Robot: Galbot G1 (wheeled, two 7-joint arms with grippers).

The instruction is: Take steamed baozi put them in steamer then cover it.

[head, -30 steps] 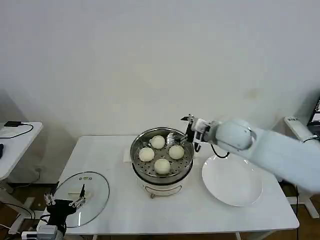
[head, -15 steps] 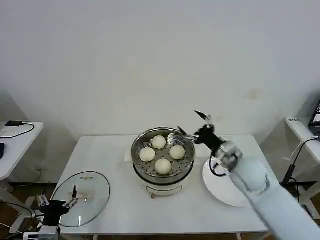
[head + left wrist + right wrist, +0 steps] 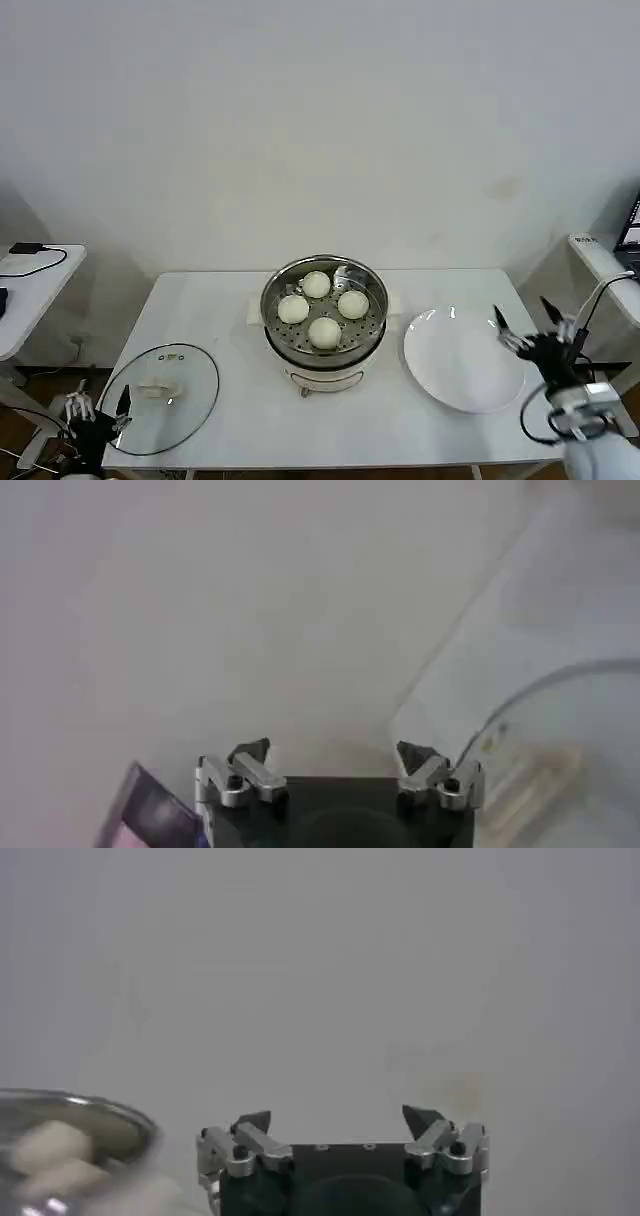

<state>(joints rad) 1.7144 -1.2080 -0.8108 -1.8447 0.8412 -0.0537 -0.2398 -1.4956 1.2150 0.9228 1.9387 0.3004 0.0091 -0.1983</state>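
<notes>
1. All four buns [image 3: 322,310] sit in the steamer [image 3: 324,316], so we need the lid [image 3: 160,398] next.
2. Our left hand [image 3: 95,418], open, is just beside it.
3. We must still grab its handle [image 3: 153,390] squarely.
4. Our right hand [image 3: 535,335], open, swings away past the plate [image 3: 463,362].

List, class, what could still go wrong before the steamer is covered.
1. The cover lies near the table's front-left edge; a clumsy grab by the left gripper could tip it off.
2. Four baozi rise above the steamer tray; a tilted lid might press them.
</notes>
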